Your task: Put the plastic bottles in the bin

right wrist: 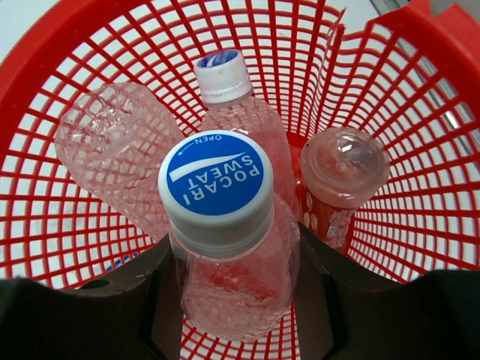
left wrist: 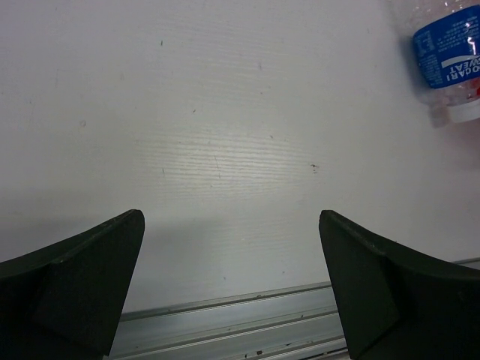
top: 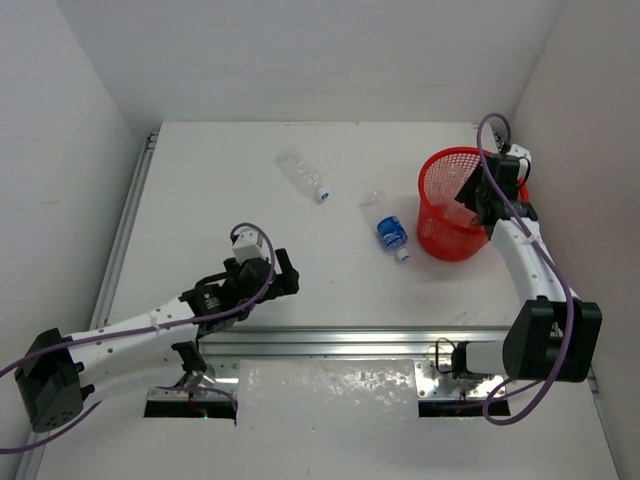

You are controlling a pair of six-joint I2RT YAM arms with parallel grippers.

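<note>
Blue-capped bottle [right wrist: 225, 240] is clamped cap-up in your right gripper [right wrist: 236, 300], right over the bin [right wrist: 442, 45] with three bottles [right wrist: 247, 124] inside. Heads up: dropped from here it could bounce off that pile, or you clip the rim pulling out and tip the bin. The blue-label bottle [top: 388, 228] and a clear bottle [top: 303, 172] lie out on the table [top: 200, 200] and would roll if nudged. Left gripper [left wrist: 232, 217] is spread wide, holding nothing.

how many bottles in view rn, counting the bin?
6. On the table: a clear bottle, a blue-label bottle. In the right fingers over the bin: a blue-capped bottle. Inside the bin: white-capped bottle, red-label bottle, crinkled bottle. More may be hidden underneath.
</note>
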